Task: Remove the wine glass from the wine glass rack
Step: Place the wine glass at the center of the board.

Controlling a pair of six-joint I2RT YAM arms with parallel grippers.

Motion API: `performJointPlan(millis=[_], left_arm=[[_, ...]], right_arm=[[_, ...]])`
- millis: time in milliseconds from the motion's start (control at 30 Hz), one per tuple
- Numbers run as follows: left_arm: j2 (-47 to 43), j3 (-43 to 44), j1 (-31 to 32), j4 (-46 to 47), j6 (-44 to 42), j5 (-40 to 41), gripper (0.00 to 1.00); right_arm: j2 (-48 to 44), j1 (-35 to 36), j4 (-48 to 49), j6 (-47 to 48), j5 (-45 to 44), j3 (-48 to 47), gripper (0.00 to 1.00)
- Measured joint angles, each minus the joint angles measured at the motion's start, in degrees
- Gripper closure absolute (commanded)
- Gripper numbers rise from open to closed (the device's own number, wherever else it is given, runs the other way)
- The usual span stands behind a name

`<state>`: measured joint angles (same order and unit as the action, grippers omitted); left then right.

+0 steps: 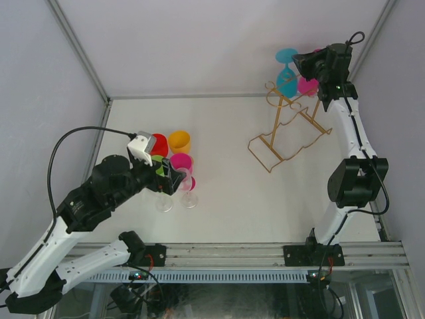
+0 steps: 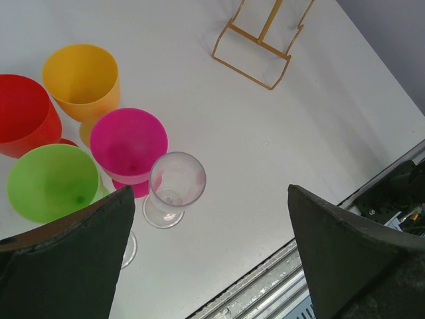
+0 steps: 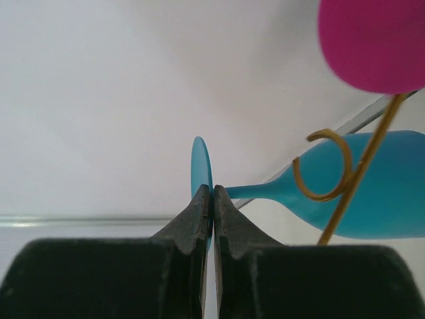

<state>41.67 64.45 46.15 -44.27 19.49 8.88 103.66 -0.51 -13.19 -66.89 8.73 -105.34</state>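
A blue wine glass (image 3: 378,193) hangs on the gold wire wine glass rack (image 1: 290,136) at the back right, its neck lying in a curled loop arm (image 3: 325,166). My right gripper (image 3: 212,190) is shut on the thin edge of the glass's round foot (image 3: 201,163). From above, the same blue wine glass (image 1: 287,81) shows foot up, just left of my right gripper (image 1: 302,63). A pink glass (image 3: 375,43) hangs on the rack beside it. My left gripper (image 2: 211,193) stands wide open and holds nothing, above the table's left side.
Under the left gripper stands a cluster of glasses: red (image 2: 20,113), orange (image 2: 83,76), pink (image 2: 128,143), green (image 2: 52,181) and two clear ones (image 2: 174,186). The rack's rectangular base (image 2: 255,56) lies further out. The back wall is close behind the rack.
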Motion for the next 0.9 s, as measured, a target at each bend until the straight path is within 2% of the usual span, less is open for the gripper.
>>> performJointPlan(millis=[133, 367, 567, 700, 900], left_arm=[[-0.33, 0.0, 0.0, 0.02, 0.04, 0.07, 0.0], [-1.42, 0.0, 0.02, 0.04, 0.94, 1.33, 0.0], [-3.96, -0.35, 0.0, 0.83, 2.32, 4.96, 0.0], [-6.12, -1.09, 0.0, 2.43, 3.61, 6.64, 0.0], [-8.04, -1.62, 0.0, 4.31, 5.4, 6.47, 0.0]], right_arm=[[0.15, 0.26, -0.28, 1.64, 5.11, -1.9, 1.0], [3.02, 2.43, -0.35, 6.38, 16.04, -11.52, 1.0], [2.71, 6.34, 2.05, 12.83, 24.85, -12.04, 1.0], [-1.88, 9.55, 5.31, 18.05, 27.8, -5.29, 1.0], [-16.06, 16.52, 11.63, 25.9, 30.58, 11.34, 1.0]])
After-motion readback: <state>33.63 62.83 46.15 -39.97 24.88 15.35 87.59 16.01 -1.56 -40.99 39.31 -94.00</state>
